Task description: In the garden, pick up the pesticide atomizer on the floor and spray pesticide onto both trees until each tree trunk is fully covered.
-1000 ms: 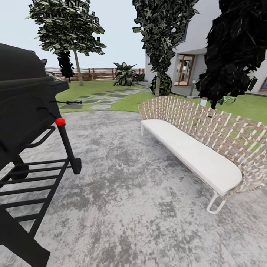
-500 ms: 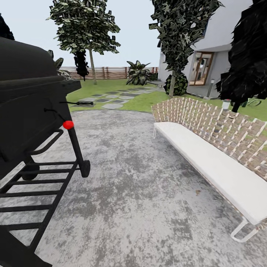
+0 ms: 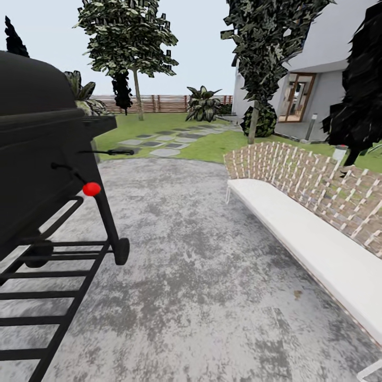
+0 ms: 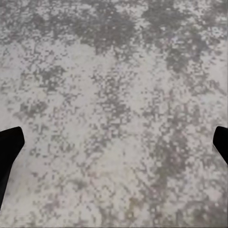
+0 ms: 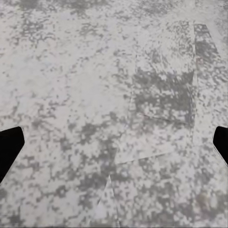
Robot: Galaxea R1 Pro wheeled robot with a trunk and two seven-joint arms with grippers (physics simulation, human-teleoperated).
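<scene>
Both grippers, left gripper (image 4: 114,142) and right gripper (image 5: 114,142), spread apart, holding nothing. Risk: base clipping black grill (image 3: 37,159) at left or white bench (image 3: 307,239) at right.

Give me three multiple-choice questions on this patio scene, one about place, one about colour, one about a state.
1. Where is the barbecue grill?
A. left of the paving
B. behind the bench
C. on the lawn

2. What colour is the grill's knob?
A. blue
B. red
C. white

3. How is the left end effector?
A. shut on a bottle
B. open over bare paving
C. gripping a branch

Answers:
1 A, it stands opposite the white bench.
2 B, it is bright red.
3 B, its fingertips sit wide apart with only paving between.
</scene>
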